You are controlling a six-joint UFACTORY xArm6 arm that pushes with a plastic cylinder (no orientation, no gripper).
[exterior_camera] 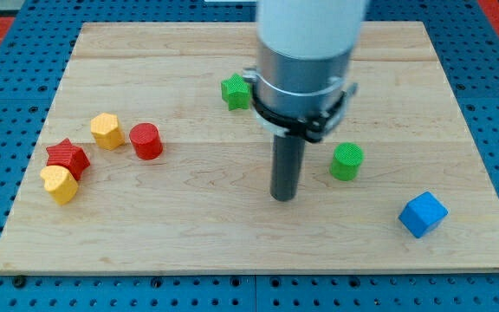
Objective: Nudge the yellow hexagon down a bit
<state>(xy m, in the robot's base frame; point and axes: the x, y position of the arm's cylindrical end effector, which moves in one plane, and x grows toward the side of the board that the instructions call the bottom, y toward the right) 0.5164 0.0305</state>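
Note:
The yellow hexagon (106, 131) lies on the wooden board (232, 243) at the view's left, just left of a red cylinder (146, 141). My tip (283, 198) rests on the board near the middle, far to the right of the hexagon and a little below its level. It touches no block. The nearest block to my tip is a green cylinder (347, 162), to its right and slightly above.
A red star (68, 158) and a second yellow block (59, 184) sit touching, below-left of the hexagon. A green star (236, 91) lies at the view's top centre, partly beside the arm's body. A blue cube (423, 214) sits at the lower right.

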